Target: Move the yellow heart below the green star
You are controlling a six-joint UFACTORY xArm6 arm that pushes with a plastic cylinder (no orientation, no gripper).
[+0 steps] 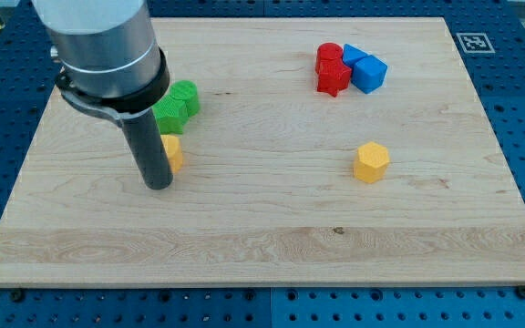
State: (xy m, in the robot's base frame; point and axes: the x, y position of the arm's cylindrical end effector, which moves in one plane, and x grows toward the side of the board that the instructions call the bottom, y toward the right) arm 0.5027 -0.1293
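Note:
The yellow heart (pixel 173 152) lies on the wooden board (pixel 272 228) at the view's left, partly hidden by my rod. Just above it sit two green blocks (pixel 177 105), touching each other; their shapes are partly hidden by the arm, so I cannot tell which is the star. My tip (pixel 158 184) rests on the board just left of and slightly below the yellow heart, touching or nearly touching it.
A yellow hexagon block (pixel 371 162) lies right of centre. Two red blocks (pixel 331 69) and two blue blocks (pixel 365 68) cluster at the view's top right. A fiducial marker (pixel 472 41) sits at the board's top right corner.

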